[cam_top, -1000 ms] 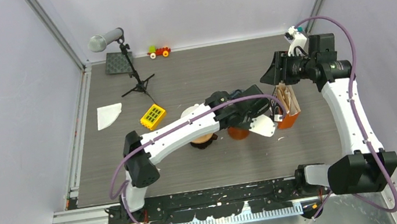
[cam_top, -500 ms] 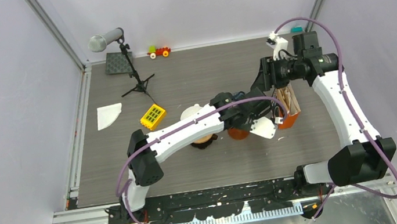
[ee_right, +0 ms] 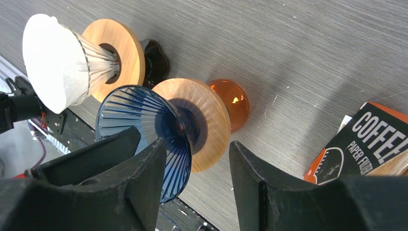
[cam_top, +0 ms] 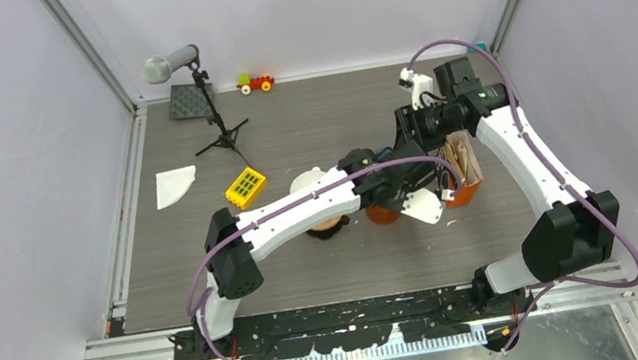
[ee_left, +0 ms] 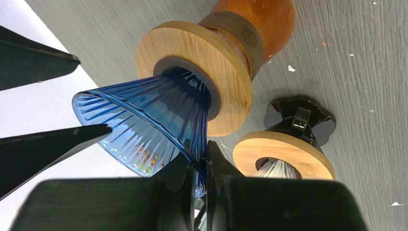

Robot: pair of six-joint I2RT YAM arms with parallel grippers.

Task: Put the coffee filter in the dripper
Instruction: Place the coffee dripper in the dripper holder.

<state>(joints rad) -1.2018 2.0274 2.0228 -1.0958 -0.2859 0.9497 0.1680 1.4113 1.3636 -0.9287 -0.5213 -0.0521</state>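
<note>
- The blue ribbed glass dripper [ee_left: 144, 125] sits by its round wooden collar [ee_left: 202, 62] on an amber glass carafe [ee_right: 231, 103] near the middle of the grey bench [cam_top: 308, 125]. It has nothing in it, so the placing is not done.
- The left gripper [ee_left: 199, 166] has its jaws pinching the dripper's rim, which I read as steadying it.
- The right gripper [ee_right: 198, 147] hangs over the dripper's mouth with its jaws spread, and no filter shows between them. As I judge it, a filter has yet to be fetched, carried over and seated in the cone.
- The likeliest supply is the orange-and-black filter box [ee_right: 365, 144] just to the right of the carafe, with tan filter edges showing at its open top.
- Drippers: two. The second is a clear ribbed glass dripper [ee_right: 103, 62] with its own wooden ring [ee_right: 120, 48], on a black base [ee_left: 298, 115] just beside the carafe. It already carries a white paper filter [ee_right: 53, 57].
- Filters: one is seated in the clear dripper, and one flat white filter [cam_top: 175, 186] lies alone well off to the left of the bench. The stack in the box is packed too tight to count.
- Grippers: two. Carafes or bases: two, one amber and one black.
- One each of the rest, towards the left and far side of the bench: a grey microphone on a black tripod [cam_top: 170, 64], a dark square pad [cam_top: 191, 102], a small toy car [cam_top: 255, 82] and a yellow gridded block [cam_top: 246, 186].
</note>
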